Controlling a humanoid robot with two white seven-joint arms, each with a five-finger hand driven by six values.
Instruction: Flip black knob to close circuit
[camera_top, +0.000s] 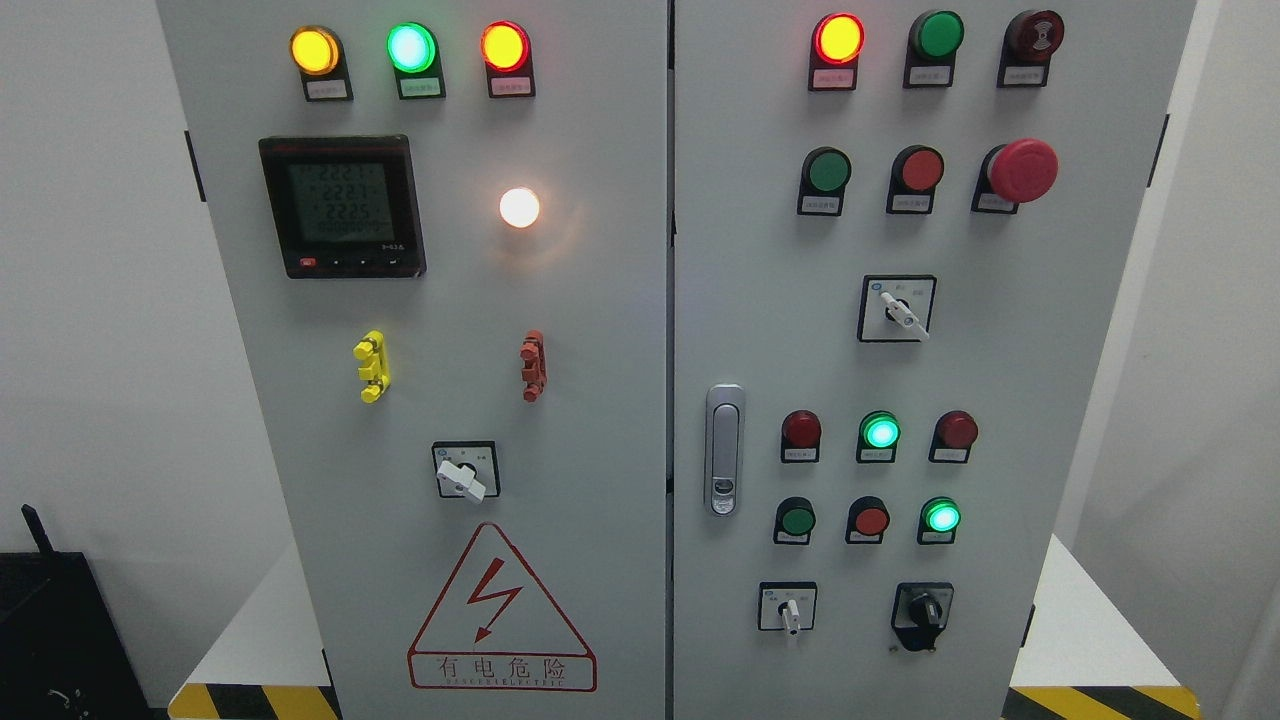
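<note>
Black knob (922, 610) lower right on smooth grey cabinet (600, 400)

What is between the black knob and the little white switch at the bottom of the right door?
Nothing. In the head view, only bare grey door panel lies between the black knob and the white switch. No robot hand shows.

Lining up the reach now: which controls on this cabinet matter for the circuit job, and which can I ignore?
For the job:
black knob, lower right of the right door

Ignore:
white selector switches
red mushroom button
indicator lamps
digital meter
door handle

Neither hand is in view.
</note>
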